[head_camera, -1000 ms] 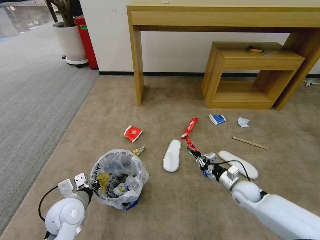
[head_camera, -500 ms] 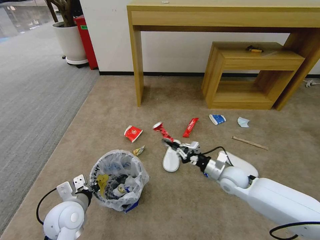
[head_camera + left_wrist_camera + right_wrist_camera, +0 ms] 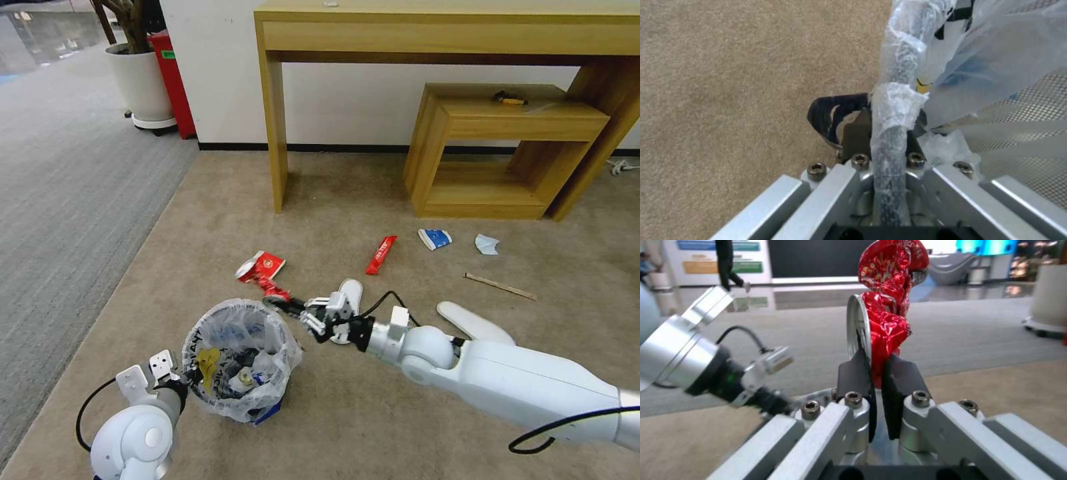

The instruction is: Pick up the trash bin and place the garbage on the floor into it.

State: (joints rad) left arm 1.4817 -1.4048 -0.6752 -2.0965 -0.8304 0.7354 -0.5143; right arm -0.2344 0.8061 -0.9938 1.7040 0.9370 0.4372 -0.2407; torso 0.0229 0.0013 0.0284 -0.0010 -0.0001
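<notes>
The trash bin (image 3: 240, 363), black with a clear liner, holds litter, and my left gripper (image 3: 181, 379) is shut on its near-left rim (image 3: 889, 140). My right gripper (image 3: 288, 307) is shut on a crushed red can (image 3: 263, 283) (image 3: 887, 320), just past the bin's far rim. On the beige floor (image 3: 373, 413) lie a red packet (image 3: 270, 262), a red stick wrapper (image 3: 381, 255), a blue-white packet (image 3: 435, 238), a pale blue mask (image 3: 486, 244) and a wooden stick (image 3: 500, 286). My right arm partly hides two white slippers (image 3: 351, 291) (image 3: 475, 323).
A wooden desk (image 3: 273, 133) and a low wooden shelf (image 3: 507, 120) stand against the far wall. A white plant pot (image 3: 140, 83) and a red box (image 3: 172, 80) are at the back left. Grey ribbed carpet (image 3: 60, 200) runs along the left.
My right arm has swung left with the crushed red can, from beside the slippers to the bin's far rim. The left arm and the bin have barely moved.
</notes>
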